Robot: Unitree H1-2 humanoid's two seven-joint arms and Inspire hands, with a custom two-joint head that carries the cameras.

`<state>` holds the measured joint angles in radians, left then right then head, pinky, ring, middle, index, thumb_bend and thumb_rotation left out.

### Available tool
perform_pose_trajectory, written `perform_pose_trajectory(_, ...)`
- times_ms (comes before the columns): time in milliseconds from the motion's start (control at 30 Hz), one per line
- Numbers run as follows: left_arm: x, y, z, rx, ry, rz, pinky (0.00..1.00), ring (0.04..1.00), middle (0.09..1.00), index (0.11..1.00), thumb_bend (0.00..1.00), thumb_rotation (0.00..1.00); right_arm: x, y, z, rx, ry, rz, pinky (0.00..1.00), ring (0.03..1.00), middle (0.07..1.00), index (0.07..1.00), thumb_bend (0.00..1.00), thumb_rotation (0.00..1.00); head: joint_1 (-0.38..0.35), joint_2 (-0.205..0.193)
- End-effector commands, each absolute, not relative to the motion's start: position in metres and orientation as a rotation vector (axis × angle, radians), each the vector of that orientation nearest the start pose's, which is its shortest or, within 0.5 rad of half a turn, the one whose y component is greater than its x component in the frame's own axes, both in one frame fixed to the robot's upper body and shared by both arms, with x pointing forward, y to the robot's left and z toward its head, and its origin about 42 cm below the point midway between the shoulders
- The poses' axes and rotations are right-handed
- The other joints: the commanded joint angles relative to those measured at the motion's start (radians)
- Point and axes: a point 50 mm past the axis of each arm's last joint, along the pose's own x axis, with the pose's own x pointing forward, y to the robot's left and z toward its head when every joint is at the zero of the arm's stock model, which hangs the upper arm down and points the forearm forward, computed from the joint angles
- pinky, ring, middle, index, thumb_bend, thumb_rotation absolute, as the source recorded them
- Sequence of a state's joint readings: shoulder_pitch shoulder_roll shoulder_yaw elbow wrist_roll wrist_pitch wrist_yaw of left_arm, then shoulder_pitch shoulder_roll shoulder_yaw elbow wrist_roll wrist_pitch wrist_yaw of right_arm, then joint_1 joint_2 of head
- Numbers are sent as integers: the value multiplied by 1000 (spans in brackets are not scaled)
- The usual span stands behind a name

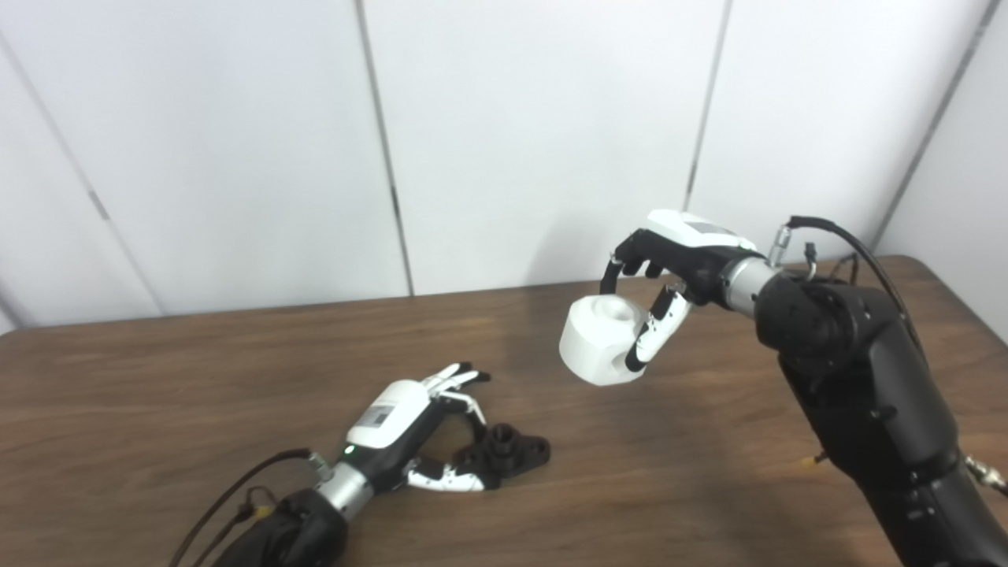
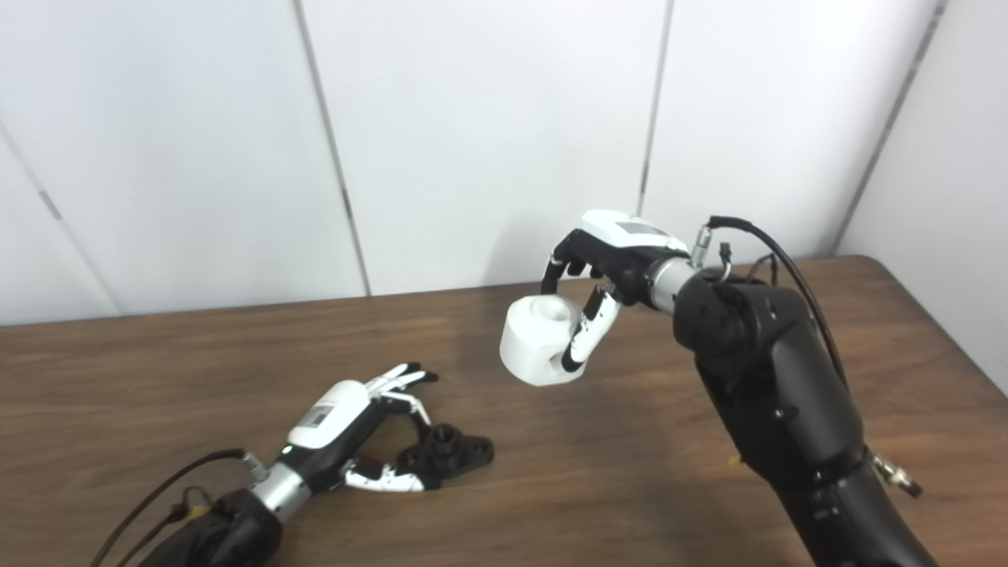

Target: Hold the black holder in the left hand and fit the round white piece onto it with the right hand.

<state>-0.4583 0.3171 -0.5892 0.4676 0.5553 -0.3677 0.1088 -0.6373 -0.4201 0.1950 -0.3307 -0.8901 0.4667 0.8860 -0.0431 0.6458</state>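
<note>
The black holder, a small flat base with a short round post, lies on the wooden table at the front middle. My left hand holds it by its left end. Its thumb lies along the holder's near left end and a bent finger closes on its far left side, the other fingers reaching out behind. To the right and higher, the round white piece, a thick cylinder with a hollow in its top, hangs in the air. My right hand is shut on it from above and from the right.
White wall panels stand right behind the table's far edge. My bulky black right arm covers the table's right side, with cables at its wrist. A black cable trails from the left wrist toward the front edge.
</note>
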Motion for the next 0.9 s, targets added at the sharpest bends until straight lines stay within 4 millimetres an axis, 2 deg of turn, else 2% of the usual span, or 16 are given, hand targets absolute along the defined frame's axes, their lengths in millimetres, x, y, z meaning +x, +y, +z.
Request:
perform_pose_trajectory(0, 362, 154, 66, 1064, -307, -766, 920, 977, 907, 487, 521, 78, 386, -212, 370, -1332, -182, 304, 795, 802, 754, 479, 523, 133, 7, 3)
perform_pose_trajectory(267, 365, 148, 68, 1066, -313, -757, 912, 975, 912, 487, 520, 81, 377, -192, 349, -1466, -355, 278, 770, 816, 737, 479, 522, 139, 44, 13)
perform_pose_trajectory(367, 365, 147, 68, 1057, -315, -751, 914, 970, 906, 486, 521, 80, 375, -188, 345, -1468, -378, 288, 791, 827, 740, 479, 522, 138, 55, 14)
perform_pose_trajectory(533, 366, 145, 69, 1057, -311, -753, 917, 970, 909, 487, 520, 80, 373, -182, 340, -1446, -424, 311, 746, 814, 736, 479, 523, 137, 65, 21)
perform_pose_trajectory(867, 365, 140, 70, 1053, -312, -752, 908, 969, 906, 486, 520, 79, 372, -168, 336, -1409, -429, 372, 740, 813, 746, 479, 521, 140, 79, 29)
